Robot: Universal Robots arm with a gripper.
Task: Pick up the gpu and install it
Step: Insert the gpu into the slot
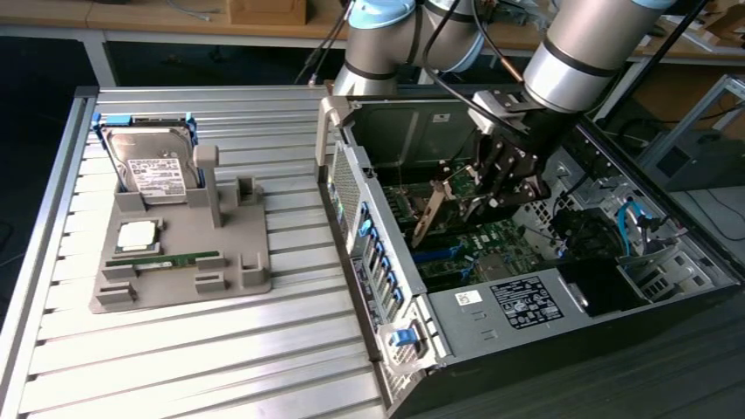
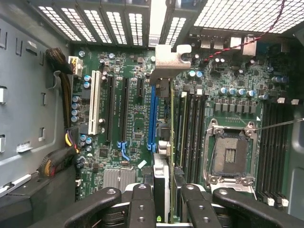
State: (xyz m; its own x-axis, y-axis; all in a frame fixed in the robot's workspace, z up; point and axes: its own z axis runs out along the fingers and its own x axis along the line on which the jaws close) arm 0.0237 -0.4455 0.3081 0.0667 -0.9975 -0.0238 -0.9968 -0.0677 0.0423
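The gpu (image 1: 434,209) hangs inside the open computer case (image 1: 385,262), a thin card with a tan-brown face, held a little above the green motherboard (image 1: 489,240). My gripper (image 1: 507,188) is shut on it from above. In the wrist view the gpu (image 2: 167,142) runs edge-on between my fingers (image 2: 142,204), with its silver bracket (image 2: 168,59) at the far end by the case's rear vents. It lies just beside the long blue slot (image 2: 152,116); whether it touches the board I cannot tell.
A grey holder (image 1: 181,271) on the slatted table carries a silver hard drive (image 1: 157,170), a processor chip (image 1: 138,236) and a green memory stick (image 1: 163,260). Inside the case are an empty processor socket (image 2: 230,154), a white slot (image 2: 95,109) and cable bundles (image 2: 61,95).
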